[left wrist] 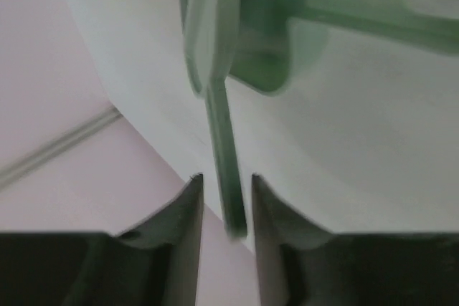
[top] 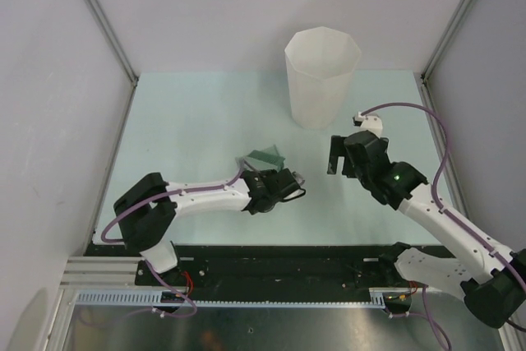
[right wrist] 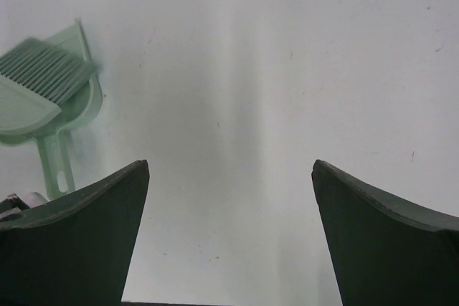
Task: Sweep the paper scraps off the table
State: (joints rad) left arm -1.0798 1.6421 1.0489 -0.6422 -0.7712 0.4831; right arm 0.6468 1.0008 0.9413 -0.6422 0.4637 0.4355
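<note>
Top external view, and the table [top: 189, 121] lies pale mint between grey walls, with the tall white bin [top: 322, 76] standing upright toward its far edge, right of centre. The small green dustpan [top: 265, 156] sits on the table near the middle, closer to the arms than the bin and well apart from it. Over to the left wrist view: the left gripper [left wrist: 226, 180] has its fingers [left wrist: 172, 227] set either side of a thin green handle [left wrist: 224, 141], and there's a sliver of gap on each side, so the jaws are parted narrowly around it, not pinching. Whether that handle belongs to the pan or the brush [right wrist: 43, 69], I can't tell; the shot is blurred. Right wrist view now: the right gripper [right wrist: 231, 166] hangs above bare table with its jaws spread wide and nothing between them. Off to its left the dustpan lies flat with the ribbed brush resting in it, a handle pointing back toward the camera. From above, this gripper sits just short of the bin, clear of it.
</note>
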